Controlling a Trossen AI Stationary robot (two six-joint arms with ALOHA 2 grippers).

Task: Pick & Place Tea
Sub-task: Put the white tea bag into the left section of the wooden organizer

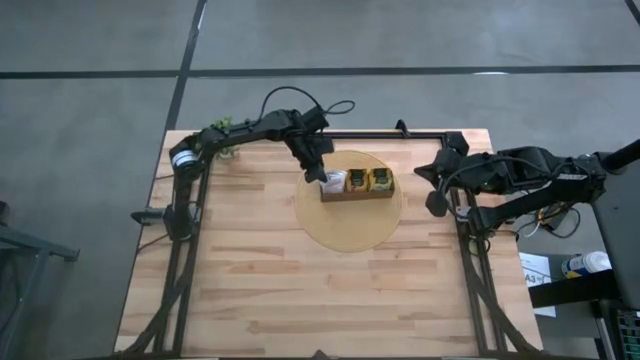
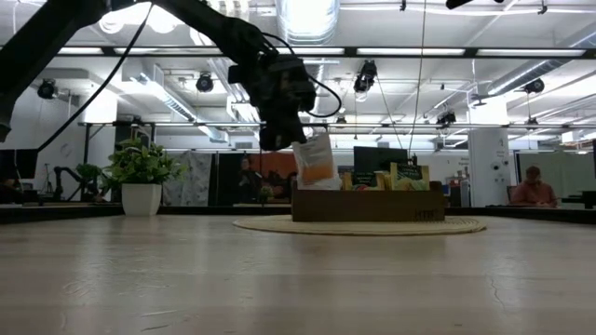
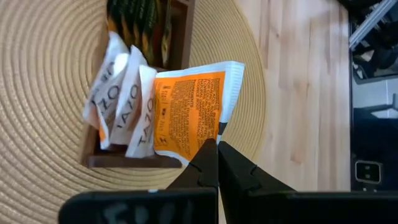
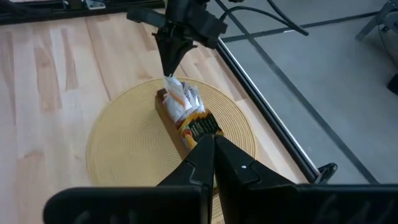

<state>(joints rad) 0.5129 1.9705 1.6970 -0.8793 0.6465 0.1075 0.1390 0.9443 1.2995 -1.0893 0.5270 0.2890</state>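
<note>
Left gripper (image 3: 217, 144) clamped on an orange-and-white tea sachet (image 3: 193, 109), held above the wooden box's (image 1: 356, 194) end compartment; right gripper (image 4: 213, 142) closed, empty, well clear of the box

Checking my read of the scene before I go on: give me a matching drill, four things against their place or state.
1. left gripper
2. right gripper
3. wooden box
4. round woven mat

A. lies on the table under the box
B. shut, empty, off at the table's right edge
C. stands on the mat, sachets inside
D. shut on an orange-and-white sachet

Pairs: 1-D, 2-B, 3-C, 4-A
</note>
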